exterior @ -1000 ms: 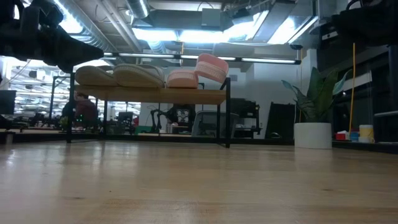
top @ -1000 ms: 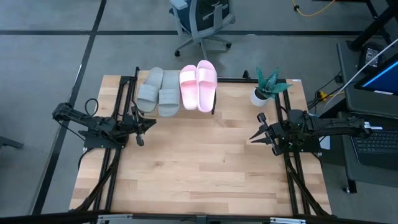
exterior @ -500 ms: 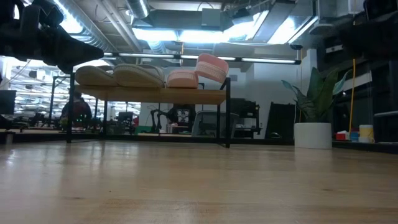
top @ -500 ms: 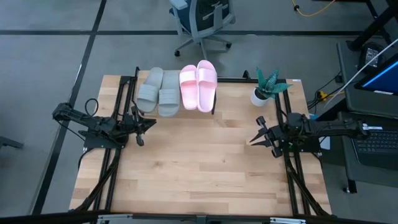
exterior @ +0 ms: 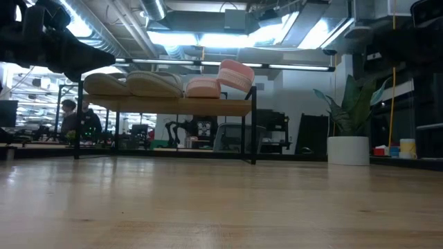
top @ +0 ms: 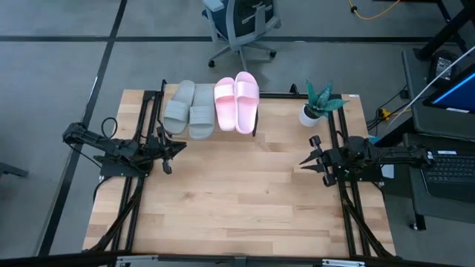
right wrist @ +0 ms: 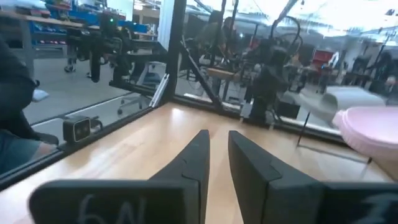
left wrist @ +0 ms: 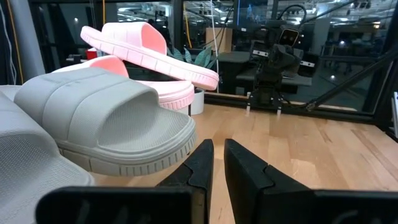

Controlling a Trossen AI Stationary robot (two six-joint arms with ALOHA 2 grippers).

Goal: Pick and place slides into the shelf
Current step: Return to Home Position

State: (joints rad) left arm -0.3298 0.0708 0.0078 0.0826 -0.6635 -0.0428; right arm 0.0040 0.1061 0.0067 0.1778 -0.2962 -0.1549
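The left hand (top: 180, 145) hovers over the left side of the worktop (top: 237, 200), fingers almost together, holding nothing. On the shelf (exterior: 208, 106) at the far edge lie two grey-green slides (top: 189, 111), then two pink slides (top: 237, 102), the rightmost tilted. The right hand (top: 304, 162) hangs near a potted plant (top: 315, 104), fingers nearly closed, empty.

The right gripper (top: 303, 160) shifts slightly; in the low view its arm (exterior: 428, 12) slips toward the upper right corner. A background person (exterior: 69, 117) moves left.
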